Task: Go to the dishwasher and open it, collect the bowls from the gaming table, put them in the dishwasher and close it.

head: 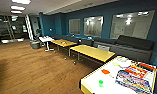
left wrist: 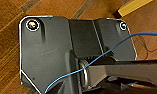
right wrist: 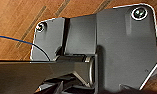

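Observation:
The gaming table (head: 94, 83), white-topped with a pale yellow edge, stands at the lower right of the head view. On it lie the red-orange bowl (head: 105, 71) and, nearer to me, the small green bowl (head: 101, 83). The two bowls sit apart from each other on the bare white part of the top. The dishwasher is out of view. In the left wrist view my arm's dark plate (left wrist: 56, 50) hangs over the wooden floor, with a yellow table edge (left wrist: 134, 7) close by. The right wrist view has its dark plate (right wrist: 124, 50) over floorboards too.
Colourful game boxes (head: 135, 75) cover the gaming table's right part. Two yellow-topped tables (head: 92, 52) (head: 63, 43) and a small white table (head: 46, 38) line a dark sofa (head: 134, 46) along the blue wall. A grey bin (head: 34, 44) stands beyond. Open wooden floor (head: 31, 67) spreads left.

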